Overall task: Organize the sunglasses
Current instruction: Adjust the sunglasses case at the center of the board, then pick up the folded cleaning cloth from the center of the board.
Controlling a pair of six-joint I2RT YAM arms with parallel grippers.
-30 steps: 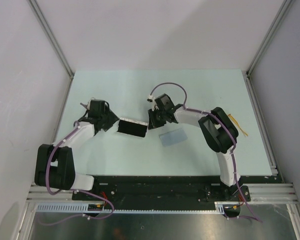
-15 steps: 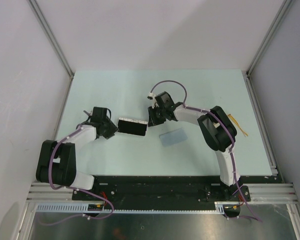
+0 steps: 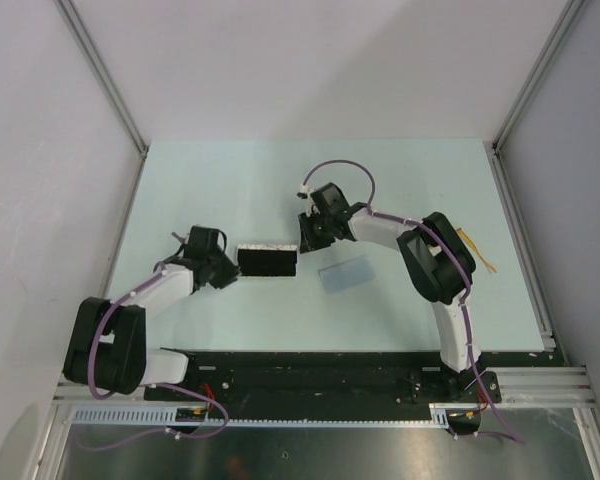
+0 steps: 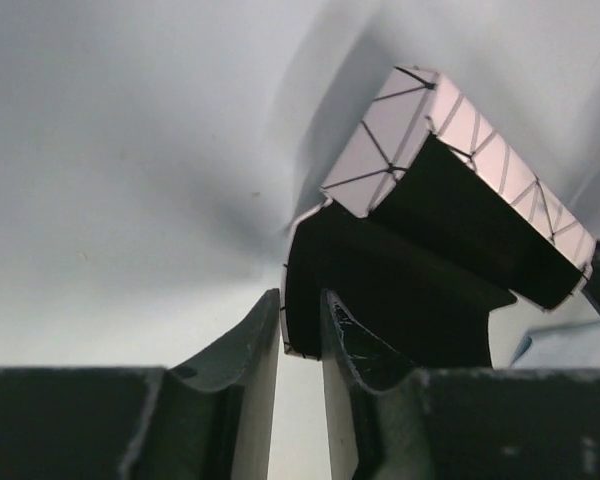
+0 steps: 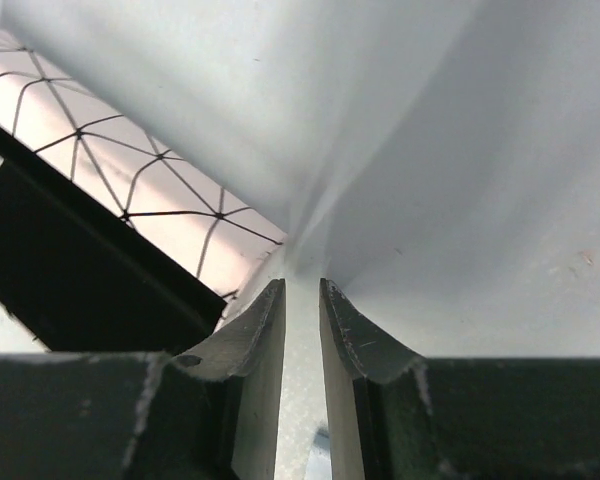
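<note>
While the sunglasses [image 3: 480, 252] lie near the right edge of the worktop [image 3: 230, 180], partly hidden behind the right arm, both arms reach in toward the middle. There a white case [image 3: 268, 261] with black triangle lines lies open, its dark inside showing. Only thin yellow-orange lines of the sunglasses show from above, and they sit well apart from the case and from both grippers.

The left gripper [image 3: 230, 270] meets the left end of the case. In the left wrist view its fingers [image 4: 255, 340] are drawn close together, and the thin pale edge of the case's lower flap sits in the narrow gap between them, but it is not pinching that flap. The patterned lid rises tilted beyond it over the black lining.

The right gripper [image 3: 304, 238] sits at the far right corner of the case. In the right wrist view its fingers [image 5: 265, 330] are pressed nearly together, leaving only a slim slit. The patterned corner of the case comes right up to the tip of one finger, but it cannot be told whether anything is caught in the slit.

A flat blue-grey cloth [image 3: 343, 273] lies on the worktop just to the right of the case, toward the near edge, touching neither gripper.
</note>
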